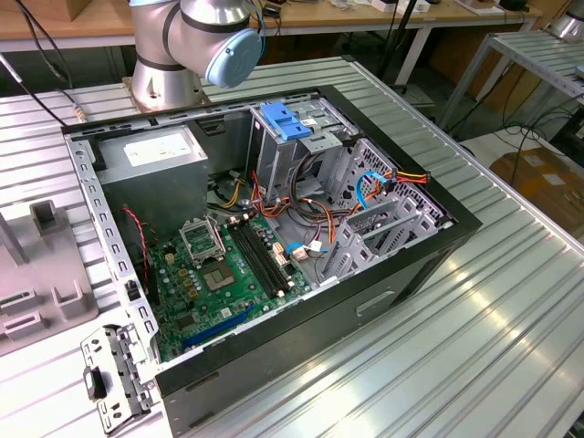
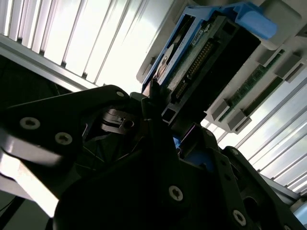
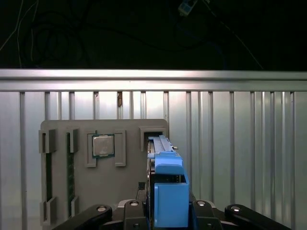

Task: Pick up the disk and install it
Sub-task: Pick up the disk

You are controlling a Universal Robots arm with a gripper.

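Claw (image 3: 170, 212): the dark fingers (image 3: 135, 211) stand tight against the two broad sides of the disk (image 3: 168, 179), with no gap showing on either side. The claw is closed to the disk's thickness and has hold of it by the blue carrier.

Disk: it stands on edge directly between the fingers and runs forward from the claw. Its far end sits at a slot of the grey fixture (image 3: 105, 191). Whether it bears on the fixture or has lifted clear cannot be told. In the second wrist view the disk (image 2: 206, 52) shows its circuit-board face and a connector row, with the blue carrier wrapping its edges.

Surroundings: ahead of the claw and just beside the disk's slot, a processor chip (image 3: 102, 145) lies in a recess of the fixture. Further out to that side, memory sticks (image 3: 48, 167) sit in long channels. The fixture rests on the ribbed metal table (image 3: 240, 143).

In the exterior view, an open computer case (image 1: 383, 274) lies on the same kind of table.
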